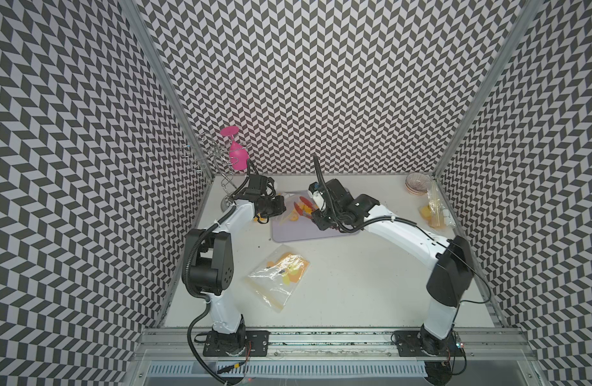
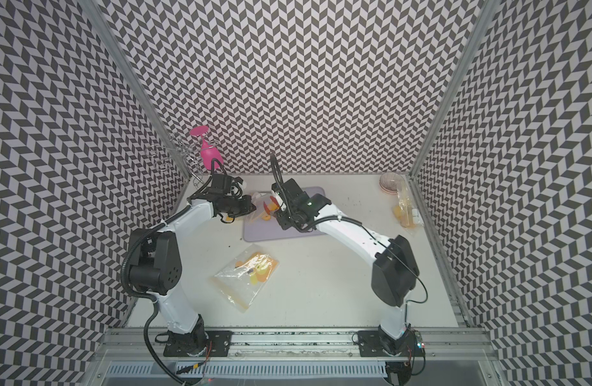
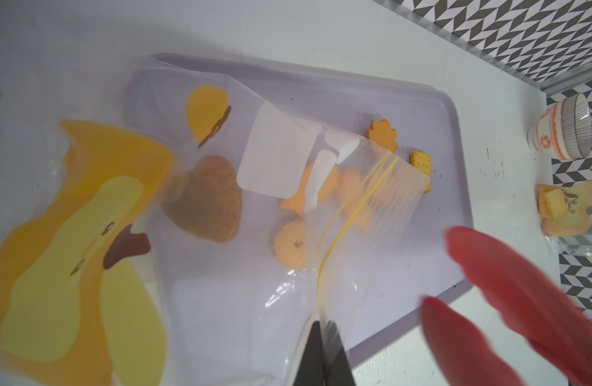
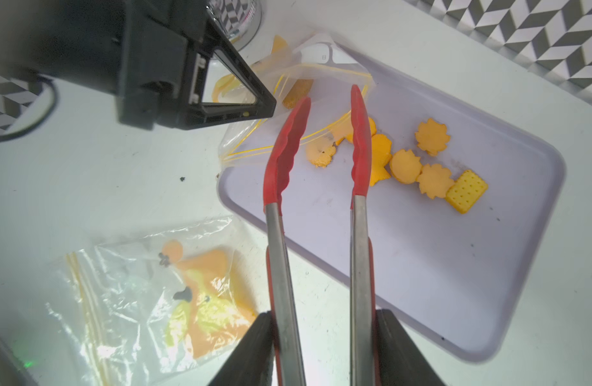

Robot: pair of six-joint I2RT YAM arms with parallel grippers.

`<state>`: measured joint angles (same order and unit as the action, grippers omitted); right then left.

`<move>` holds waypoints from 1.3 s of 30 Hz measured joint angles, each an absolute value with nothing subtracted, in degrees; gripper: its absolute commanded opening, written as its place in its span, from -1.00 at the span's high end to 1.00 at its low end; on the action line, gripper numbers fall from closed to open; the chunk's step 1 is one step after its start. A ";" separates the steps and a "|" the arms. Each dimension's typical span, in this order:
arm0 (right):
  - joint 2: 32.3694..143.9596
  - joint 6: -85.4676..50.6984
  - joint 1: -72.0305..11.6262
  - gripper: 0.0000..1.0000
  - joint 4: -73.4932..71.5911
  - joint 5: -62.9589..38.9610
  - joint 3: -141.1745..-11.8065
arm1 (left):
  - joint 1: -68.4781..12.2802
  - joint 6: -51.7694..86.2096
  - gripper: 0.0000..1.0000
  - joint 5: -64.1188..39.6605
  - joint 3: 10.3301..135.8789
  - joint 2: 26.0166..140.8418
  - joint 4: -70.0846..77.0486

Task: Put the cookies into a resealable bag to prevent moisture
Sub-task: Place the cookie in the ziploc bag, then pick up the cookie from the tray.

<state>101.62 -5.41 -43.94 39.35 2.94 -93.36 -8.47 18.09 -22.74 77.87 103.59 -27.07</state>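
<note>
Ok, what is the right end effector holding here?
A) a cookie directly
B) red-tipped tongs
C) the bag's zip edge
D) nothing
B: the right end effector grips the metal arms of the red-tipped tongs, whose tips stand apart with nothing between them.

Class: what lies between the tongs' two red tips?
In the right wrist view: a round scalloped cookie and the resealable bag's yellow zip line.
</note>
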 measured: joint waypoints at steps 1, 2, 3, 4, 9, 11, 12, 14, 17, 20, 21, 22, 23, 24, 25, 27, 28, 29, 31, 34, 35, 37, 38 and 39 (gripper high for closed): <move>98.91 -5.72 -43.90 0.04 38.02 3.16 -90.98 | -8.34 18.09 1.00 -22.52 77.87 103.59 -27.07; 96.73 -6.17 -43.70 0.04 36.75 3.38 -88.88 | -8.19 18.13 1.00 -22.20 77.87 103.59 -27.09; 95.02 -6.61 -43.62 0.04 35.81 3.62 -87.13 | -8.12 18.26 1.00 -21.98 77.87 103.59 -27.09; 93.17 -7.14 -43.46 0.04 34.37 3.79 -84.84 | -7.97 18.44 1.00 -21.63 77.84 103.53 -27.09; 90.87 -10.11 -41.34 0.04 32.16 4.23 -77.89 | -6.90 19.40 1.00 -20.25 76.73 101.89 -27.03; 92.14 -11.11 -40.42 0.04 32.58 3.99 -77.06 | -6.07 19.73 1.00 -20.05 75.99 100.47 -26.92; 92.99 -11.55 -40.05 0.04 33.01 3.73 -77.14 | -5.67 19.88 1.00 -20.03 75.59 99.68 -26.57; 95.37 -12.25 -39.48 0.04 33.89 3.29 -78.04 | -5.04 20.29 1.00 -20.01 74.98 98.15 -25.91; 99.44 -13.45 -39.03 0.04 34.89 2.81 -79.81 | -4.49 20.51 1.00 -20.03 74.74 97.03 -25.08; 102.76 -14.85 -38.28 0.05 36.03 2.52 -81.49 | -4.38 20.64 1.00 -20.05 74.74 96.95 -24.47; 103.70 -15.49 -38.00 0.04 36.40 2.48 -82.02 | -4.38 20.64 1.00 -20.05 74.70 96.95 -24.47; 104.53 -16.19 -37.52 0.04 36.82 2.44 -82.56 | -4.38 20.64 1.00 -20.05 74.70 96.95 -24.45; 104.99 -16.71 -36.95 0.03 37.08 2.48 -82.85 | -4.38 20.64 1.00 -20.05 74.70 96.95 -24.40; 105.25 -17.28 -36.23 0.02 37.39 2.52 -83.00 | -4.40 20.64 1.00 -20.10 74.70 96.95 -24.40; 105.34 -17.74 -35.40 0.01 37.60 2.61 -83.07 | -4.38 20.64 1.00 -20.12 74.70 96.95 -24.40; 105.36 -18.46 -33.78 0.00 38.17 2.81 -83.33 | -4.38 20.64 1.00 -20.21 74.70 96.95 -24.40; 105.38 -18.61 -33.17 -0.01 38.39 2.96 -83.48 | -4.38 20.64 1.00 -20.23 74.70 96.95 -24.38; 105.49 -18.68 -32.60 -0.03 38.65 3.09 -83.74 | -4.36 20.64 1.00 -20.25 74.70 96.95 -24.40; 106.00 -18.65 -31.48 -0.05 38.87 3.36 -84.31 | -4.34 20.64 1.00 -20.25 74.70 96.95 -24.38; 107.42 -18.28 -30.92 -0.08 39.09 3.64 -85.23 | -4.34 20.64 1.00 -20.29 74.70 96.95 -24.38; 107.98 -18.06 -30.89 -0.10 39.22 3.66 -85.62 | -4.34 20.64 1.00 -20.29 74.70 96.95 -24.36; 109.23 -17.50 -30.89 -0.11 39.77 3.60 -86.52 | -4.29 20.64 1.00 -20.34 74.70 96.95 -24.34; 109.78 -17.26 -30.89 -0.11 40.29 3.62 -87.05 | -4.27 20.64 1.00 -20.38 74.70 96.95 -24.32; 110.39 -16.91 -30.89 -0.12 40.75 3.62 -87.59 | -4.21 20.64 1.00 -20.45 74.70 96.95 -24.27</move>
